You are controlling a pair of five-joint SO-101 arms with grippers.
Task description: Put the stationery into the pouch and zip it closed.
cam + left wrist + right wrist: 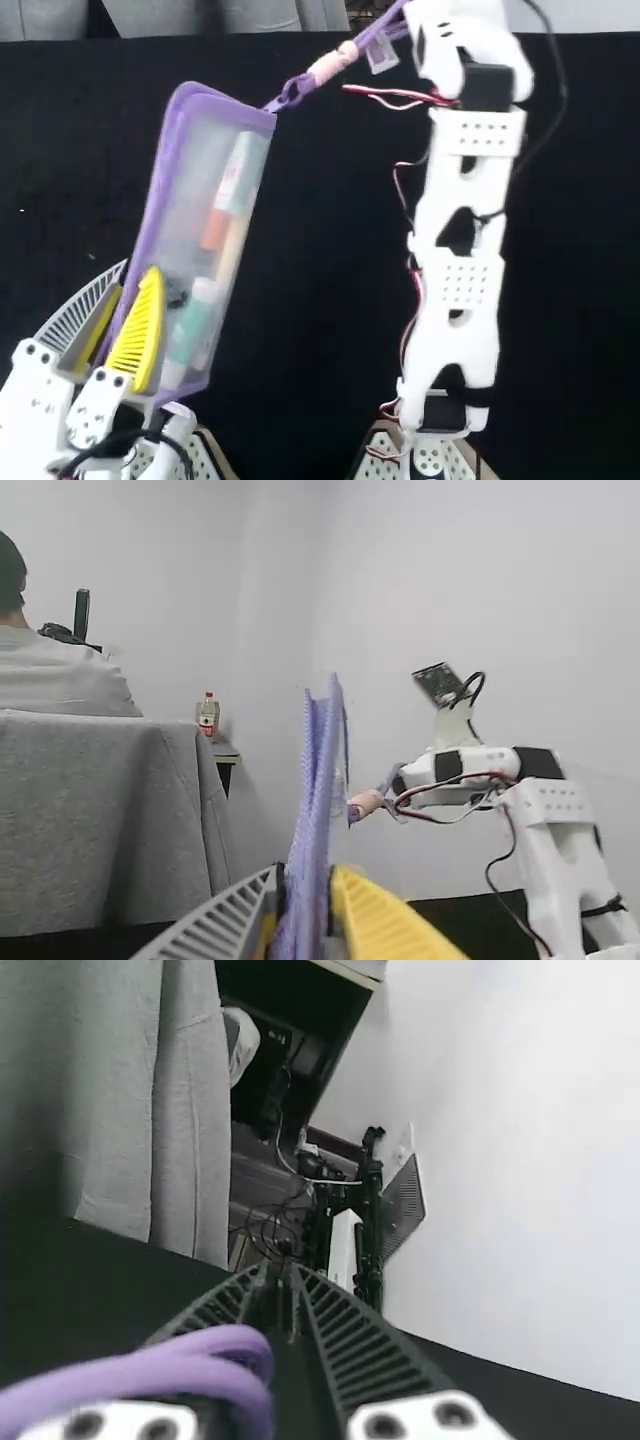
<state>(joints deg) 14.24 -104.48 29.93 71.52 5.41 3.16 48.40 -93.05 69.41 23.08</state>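
High view: pouch [205, 230] held up, stationery [225, 215] visible through its clear wall; long axis runs from left gripper [128, 300], clamped on the near end, to right gripper [400, 18] beyond the far corner, pinching the zip strap [330, 65]; any pull follows that line.
Left wrist view: pouch [318, 780] edge-on between the jaws; zip strap [368, 802] taut.
Right wrist view: right gripper [290, 1290] pressed together, zip strap [170, 1370] at its base; zip end-state unclear.

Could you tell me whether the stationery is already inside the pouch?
Inside: the stationery shows through the clear wall of the pouch. Whether its zip is fully shut cannot be told.
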